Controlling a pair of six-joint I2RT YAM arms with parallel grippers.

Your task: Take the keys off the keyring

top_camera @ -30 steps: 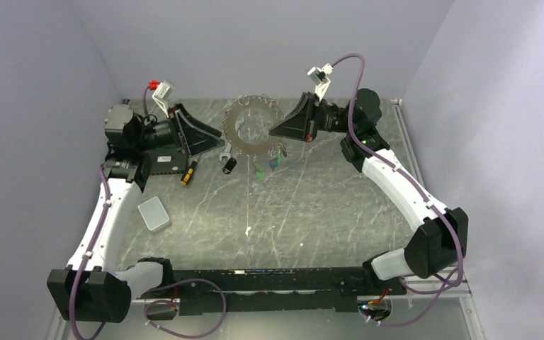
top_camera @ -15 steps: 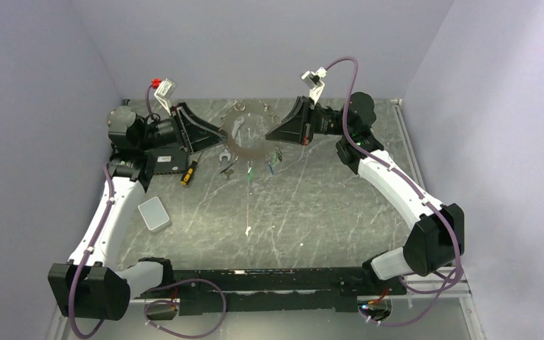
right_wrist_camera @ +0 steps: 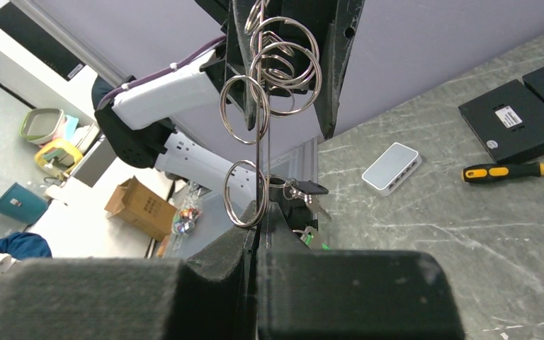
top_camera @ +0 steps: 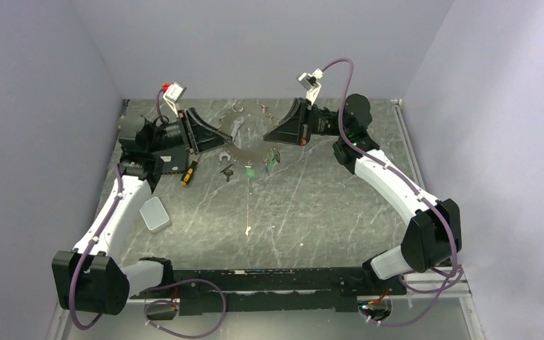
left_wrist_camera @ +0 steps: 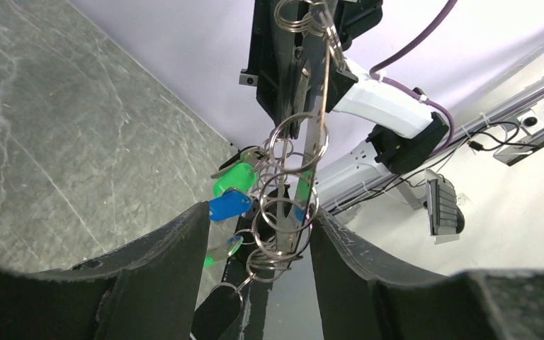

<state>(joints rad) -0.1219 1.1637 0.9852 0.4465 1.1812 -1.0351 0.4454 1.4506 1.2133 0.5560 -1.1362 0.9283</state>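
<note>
Hanging above the middle of the table's far edge, the keyring [top_camera: 246,150] looks thin, stiff and light. The right gripper [right_wrist_camera: 258,234] pinches its rim. The left gripper [left_wrist_camera: 255,212], fingers spread, straddles the dangling keys [left_wrist_camera: 232,191]; they are tiny and loose, likely best gripped by their plastic heads.

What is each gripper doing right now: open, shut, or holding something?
Left gripper: open, fingers either side of the keyring.
Right gripper: shut on the keyring's edge.
</note>
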